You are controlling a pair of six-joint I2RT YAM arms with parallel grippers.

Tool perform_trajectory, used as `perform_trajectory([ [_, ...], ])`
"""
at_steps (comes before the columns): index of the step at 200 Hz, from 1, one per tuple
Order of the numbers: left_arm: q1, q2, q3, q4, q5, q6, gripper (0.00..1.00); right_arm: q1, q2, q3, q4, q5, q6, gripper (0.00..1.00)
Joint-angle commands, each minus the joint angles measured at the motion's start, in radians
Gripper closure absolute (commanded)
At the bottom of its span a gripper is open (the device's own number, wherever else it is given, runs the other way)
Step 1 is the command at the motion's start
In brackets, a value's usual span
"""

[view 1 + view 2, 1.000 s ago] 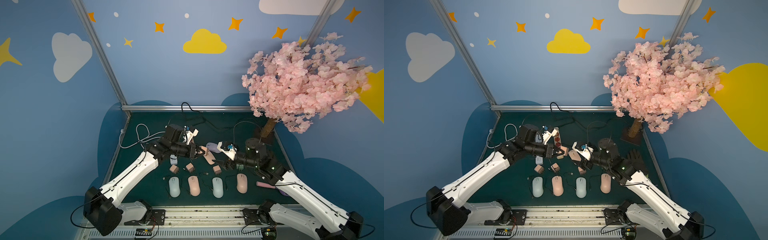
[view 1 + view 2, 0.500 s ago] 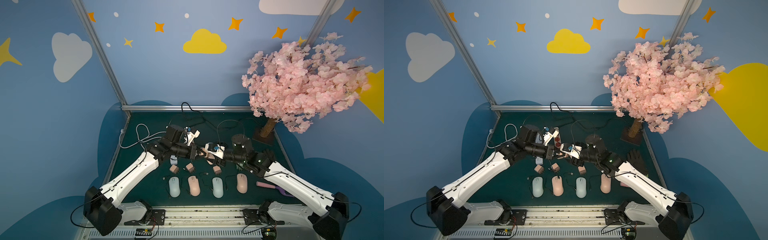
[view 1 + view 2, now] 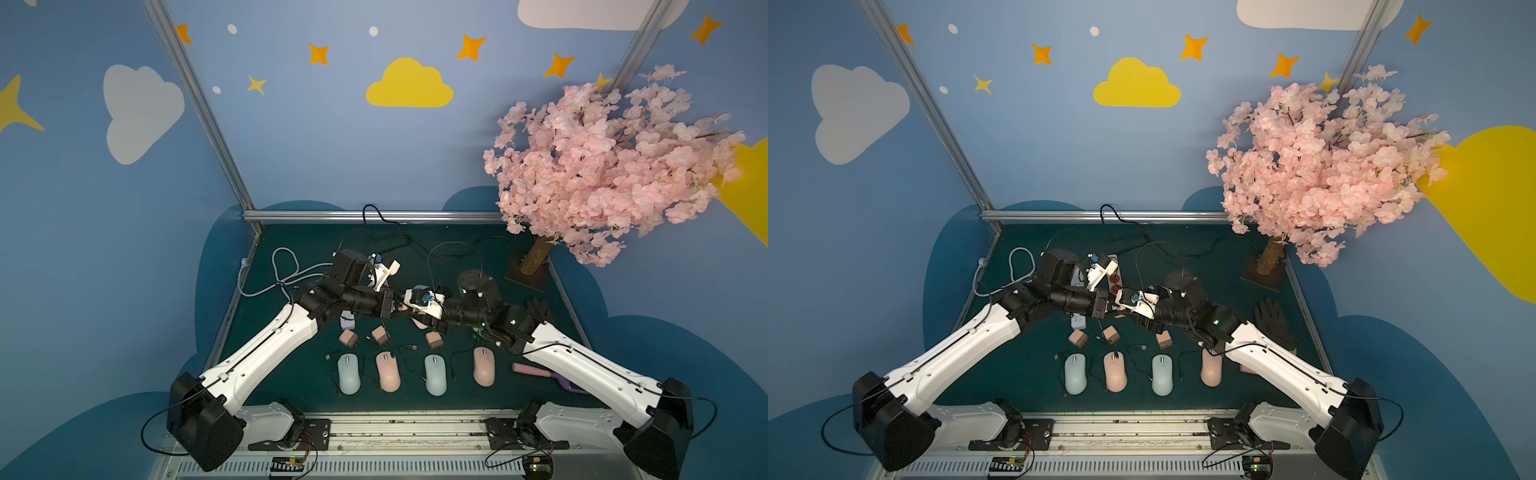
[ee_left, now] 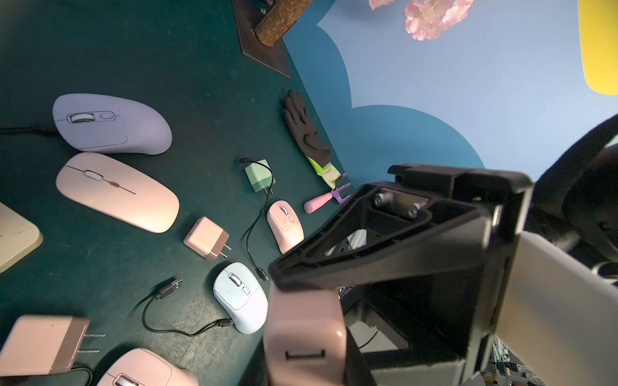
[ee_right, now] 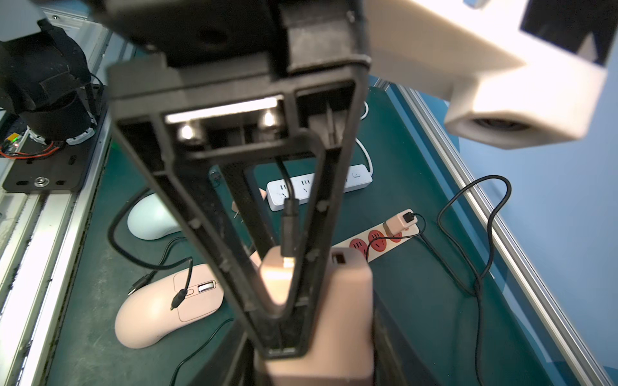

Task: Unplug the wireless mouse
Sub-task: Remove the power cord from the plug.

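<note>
Nearest you, a row of four small blue and pink plastic mice lies on the dark green mat. Beyond it, your left gripper and right gripper meet around the pink square charger block, raised off the mat. Both pairs of jaws stand narrow beside it, but you cannot tell which presses. The black USB plug sits in its end face. Farther off lies the white power strip.

Green table, mice, chargers, power strips
</note>
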Motion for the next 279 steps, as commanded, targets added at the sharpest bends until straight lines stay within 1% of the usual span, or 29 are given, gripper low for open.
perform_trajectory([
  [1,-0.004,-0.051,0.018,-0.025,-0.03,0.037,0.5,0.002,-0.026,0.019,-0.015,0.068,0.004,0.9],
  [11,0.001,-0.075,0.014,-0.04,-0.053,0.045,0.45,0.003,-0.036,0.01,-0.019,0.088,0.001,0.91],
  [28,0.015,-0.112,0.004,-0.062,-0.08,0.054,0.44,0.0,-0.056,-0.007,-0.021,0.101,-0.001,0.91],
  [53,0.034,-0.151,-0.013,-0.079,-0.092,0.064,0.53,-0.004,-0.068,-0.016,-0.029,0.104,0.004,0.92],
  [82,0.039,-0.139,-0.011,-0.098,-0.076,0.076,0.57,-0.004,-0.07,-0.018,-0.023,0.101,0.01,0.93],
  [91,0.04,-0.138,-0.011,-0.098,-0.078,0.076,0.6,-0.005,-0.068,-0.015,-0.024,0.098,0.012,0.93],
  [102,0.039,-0.139,-0.01,-0.095,-0.08,0.076,0.68,-0.004,-0.067,-0.014,-0.026,0.098,0.013,0.93],
  [127,0.04,-0.139,-0.007,-0.094,-0.087,0.078,0.82,-0.004,-0.066,-0.013,-0.027,0.098,0.017,0.93],
  [166,0.04,-0.148,-0.004,-0.107,-0.115,0.082,0.96,-0.005,-0.066,-0.018,-0.035,0.1,0.021,0.96],
  [195,0.045,-0.156,-0.002,-0.11,-0.125,0.082,0.96,-0.008,-0.064,-0.018,-0.044,0.105,0.025,1.0],
  [228,0.063,-0.181,0.008,-0.127,-0.162,0.085,0.96,-0.024,-0.066,-0.034,-0.078,0.123,0.042,1.0],
  [253,0.114,-0.235,0.005,-0.138,-0.177,0.085,0.96,-0.042,-0.082,-0.071,-0.096,0.142,0.055,1.0],
  [269,0.151,-0.259,0.004,-0.137,-0.157,0.081,0.96,-0.051,-0.093,-0.088,-0.095,0.144,0.064,1.0],
  [279,0.157,-0.26,0.006,-0.138,-0.142,0.081,0.96,-0.056,-0.094,-0.092,-0.094,0.144,0.066,1.0],
])
